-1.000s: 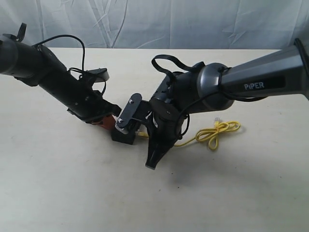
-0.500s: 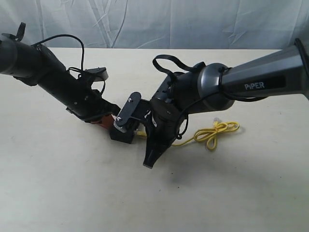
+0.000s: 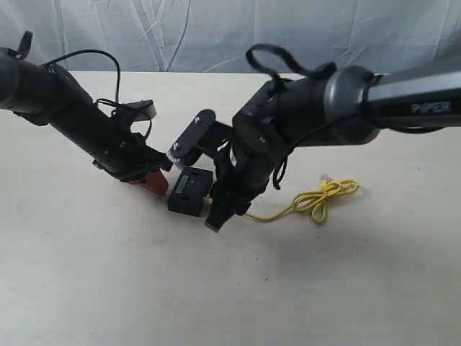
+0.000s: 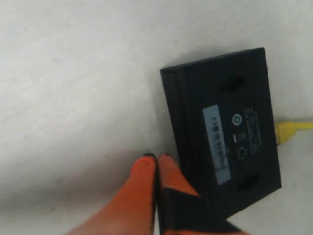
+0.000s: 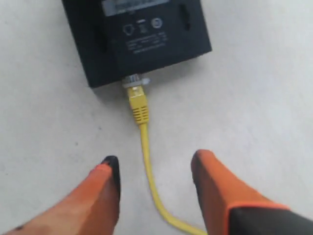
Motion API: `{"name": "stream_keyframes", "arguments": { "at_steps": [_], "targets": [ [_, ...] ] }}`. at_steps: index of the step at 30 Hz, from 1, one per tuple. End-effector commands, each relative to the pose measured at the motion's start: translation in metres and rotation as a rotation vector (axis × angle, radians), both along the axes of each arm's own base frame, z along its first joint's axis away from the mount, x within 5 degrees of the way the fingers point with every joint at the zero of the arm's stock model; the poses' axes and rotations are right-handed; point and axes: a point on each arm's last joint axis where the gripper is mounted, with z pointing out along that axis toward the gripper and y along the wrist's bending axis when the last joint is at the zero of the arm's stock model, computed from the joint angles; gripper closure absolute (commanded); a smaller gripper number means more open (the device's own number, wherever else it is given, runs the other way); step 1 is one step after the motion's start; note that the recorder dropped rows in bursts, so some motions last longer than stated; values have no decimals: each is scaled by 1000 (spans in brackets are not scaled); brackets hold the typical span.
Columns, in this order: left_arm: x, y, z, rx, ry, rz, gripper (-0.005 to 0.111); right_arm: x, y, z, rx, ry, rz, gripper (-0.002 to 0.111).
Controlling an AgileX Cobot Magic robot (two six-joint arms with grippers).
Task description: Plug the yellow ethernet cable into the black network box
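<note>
Now the right arm has lifted and drawn back from the low pose it held a second ago, and its bulk no longer covers the black box (image 3: 189, 190), whose labelled top shows plainly in the exterior view. The right fingers (image 5: 215, 191) stand spread apart with nothing between them but bare worktop (image 3: 108, 274) and the yellow cable (image 5: 146, 147), which runs through the gap without touching either finger. So the cable has been let go. Its plug (image 5: 138, 105) sits at the port on the side of the box facing the right arm, with the clear tip mostly out of sight inside the opening, which suggests it is seated. Whether the latch has clicked home cannot be told from here. The box lies flat near the middle of the worktop, between the two arms. From it the cable trails off to the right, and its tied loop (image 3: 328, 193) rests well apart from the box. The left fingers (image 4: 146, 181) are clenched together, holding nothing, with their tips just beside the box edge opposite the port. They seem to serve as a stop against the push of plugging in. Judged from this, the plugging step looks done or very nearly done, and what remains is for both arms to clear away without dragging the cable out.
</note>
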Motion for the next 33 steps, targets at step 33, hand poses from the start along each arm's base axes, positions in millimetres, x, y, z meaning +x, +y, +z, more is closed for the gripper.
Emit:
{"name": "stream_keyframes", "arguments": {
  "at_steps": [33],
  "targets": [
    [-220,104,224,75,-1048,403,107,-183,-227,133,763,-345,-651,108]
  ]
}}
